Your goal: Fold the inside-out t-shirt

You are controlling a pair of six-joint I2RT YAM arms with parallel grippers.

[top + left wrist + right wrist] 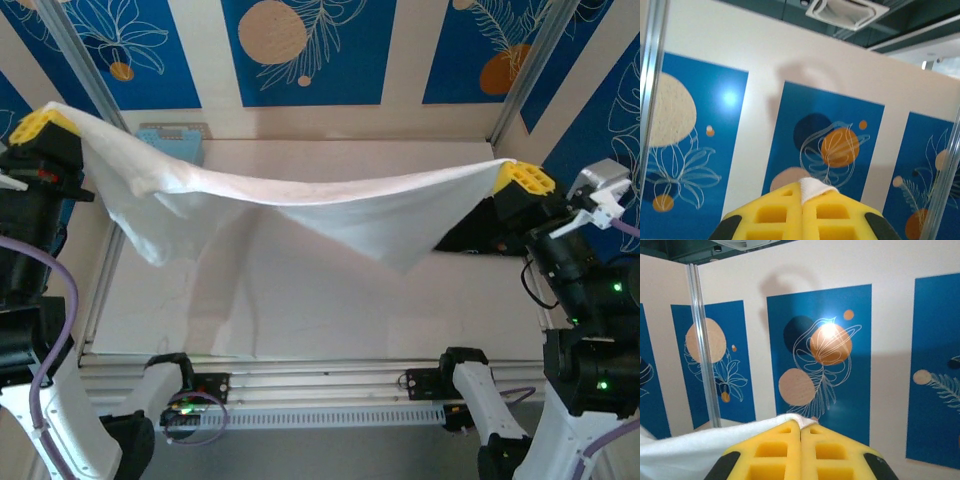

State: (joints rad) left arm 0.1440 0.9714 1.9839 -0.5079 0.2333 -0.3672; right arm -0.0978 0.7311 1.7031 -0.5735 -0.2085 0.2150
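The white t-shirt hangs stretched in the air above the table, sagging in the middle between both arms. My left gripper, raised at the far left, is shut on one end of it; a small white corner of the t-shirt pokes out between the yellow fingers. My right gripper, raised at the right, is shut on the other end, where the t-shirt runs off to the left from the closed yellow fingers. The lower edge of the cloth dangles free.
The white table lies below the hanging cloth. A light blue object sits at the back left edge. A dark folded garment lies at the right under the cloth. Metal posts and patterned blue walls surround the table.
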